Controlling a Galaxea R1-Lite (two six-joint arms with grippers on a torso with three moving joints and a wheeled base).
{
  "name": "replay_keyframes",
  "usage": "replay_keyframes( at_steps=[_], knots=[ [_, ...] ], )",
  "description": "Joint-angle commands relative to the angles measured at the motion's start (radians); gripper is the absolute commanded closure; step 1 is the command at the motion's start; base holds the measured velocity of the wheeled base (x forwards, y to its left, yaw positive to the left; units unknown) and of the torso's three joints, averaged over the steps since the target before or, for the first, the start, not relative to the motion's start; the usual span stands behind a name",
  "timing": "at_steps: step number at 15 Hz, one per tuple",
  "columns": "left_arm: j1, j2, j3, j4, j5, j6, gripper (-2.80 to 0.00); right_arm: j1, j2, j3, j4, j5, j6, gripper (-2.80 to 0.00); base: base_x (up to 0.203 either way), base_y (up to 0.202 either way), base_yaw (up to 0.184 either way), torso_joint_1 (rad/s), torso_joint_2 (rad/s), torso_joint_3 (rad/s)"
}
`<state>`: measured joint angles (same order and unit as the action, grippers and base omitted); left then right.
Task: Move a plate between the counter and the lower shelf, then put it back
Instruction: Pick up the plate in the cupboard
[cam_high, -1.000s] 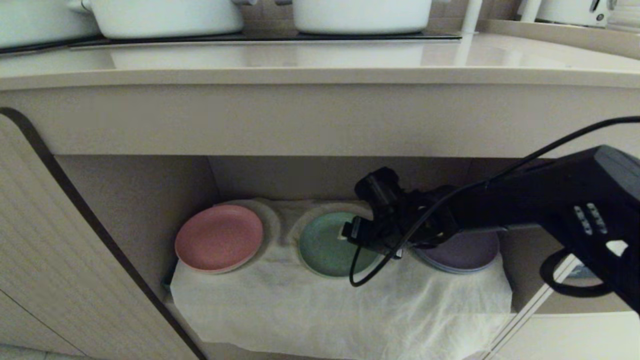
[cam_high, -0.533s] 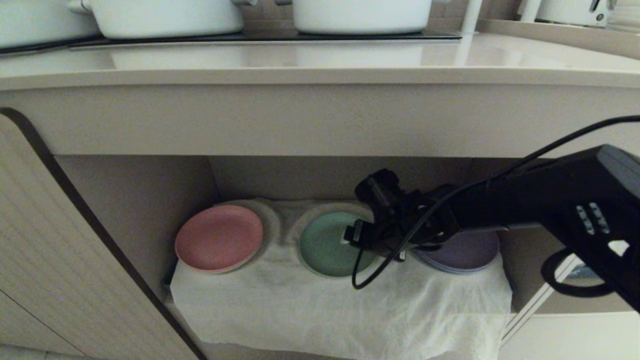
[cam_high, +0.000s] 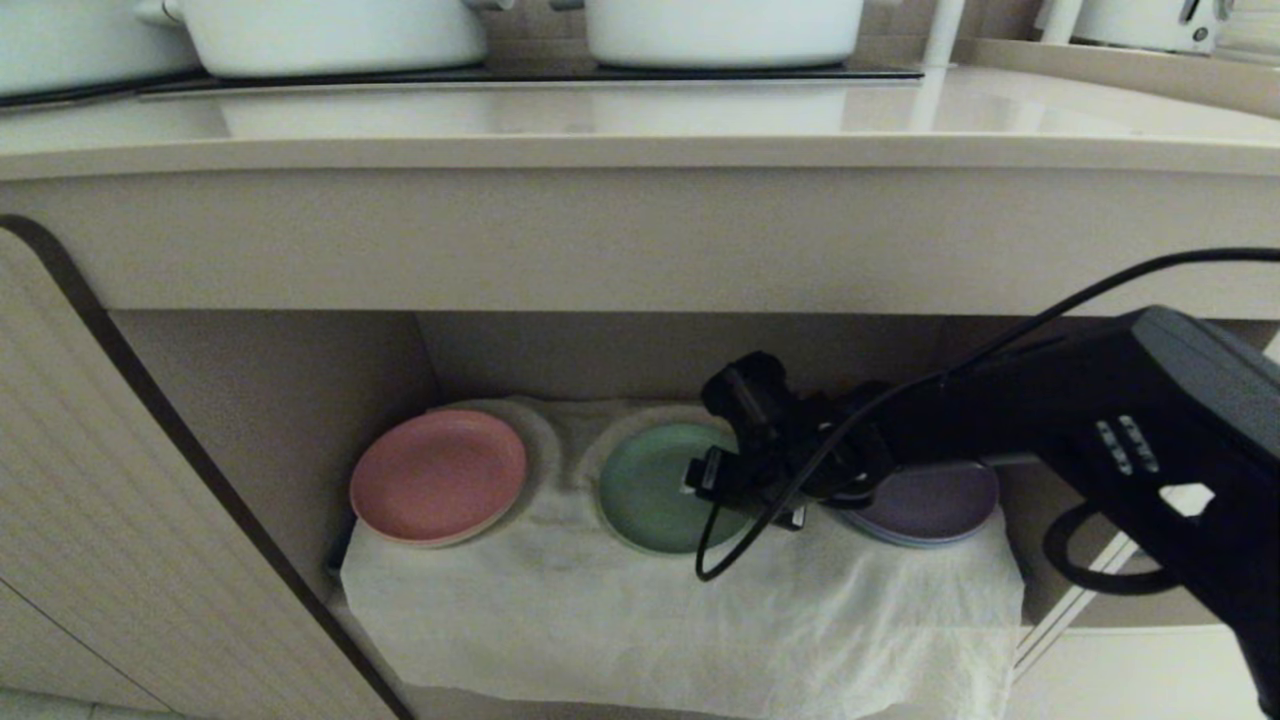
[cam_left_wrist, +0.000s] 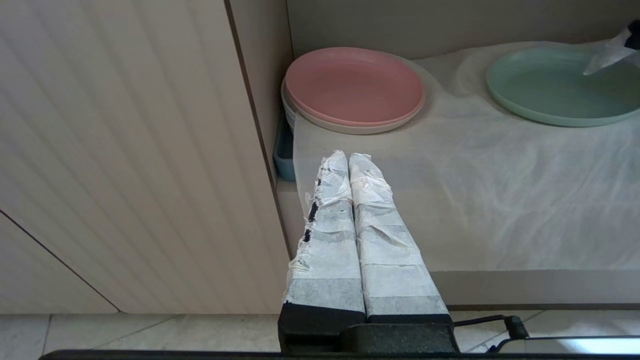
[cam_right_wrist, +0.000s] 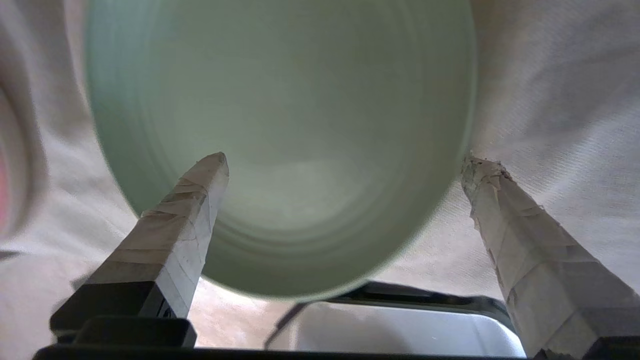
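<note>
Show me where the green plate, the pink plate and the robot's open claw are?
green plate (cam_high: 645, 490), head view, bare left half of its face.
pink plate (cam_left_wrist: 355, 85), left wrist view, middle of its face.
right gripper (cam_right_wrist: 345, 165), right wrist view, midway between its spread fingertips.

The right arm (cam_high: 1100, 440) is a matte black, bulky shell with small pale markings on its side. A thin black cable (cam_high: 1050, 320) runs along it and hangs in a loop below the right gripper (cam_high: 700, 472), a dark cluster of brackets. Its fingers (cam_right_wrist: 180, 220) are long, tapered and wrapped in whitish tape. The left gripper (cam_left_wrist: 345, 160) has fingers (cam_left_wrist: 370, 220) with frayed tape on a black base.
</note>
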<state>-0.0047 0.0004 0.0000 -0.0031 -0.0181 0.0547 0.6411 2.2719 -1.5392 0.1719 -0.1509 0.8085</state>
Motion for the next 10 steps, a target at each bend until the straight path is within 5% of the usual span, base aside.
replay_keyframes(
  at_steps=[1, 10],
  knots=[
    [0.000, 0.001, 0.000, 0.000, 0.000, 0.001, 0.00, 0.000, 0.020, -0.024, 0.001, -0.001, 0.022, -2.80, 0.000, 0.000, 0.000, 0.000, 0.00, 0.000],
    [0.000, 0.000, 0.000, 0.000, 0.001, 0.001, 0.00, 0.002, 0.040, -0.055, 0.003, -0.001, 0.028, -2.80, 0.000, 0.000, 0.000, 0.000, 0.00, 0.000]
  ],
)
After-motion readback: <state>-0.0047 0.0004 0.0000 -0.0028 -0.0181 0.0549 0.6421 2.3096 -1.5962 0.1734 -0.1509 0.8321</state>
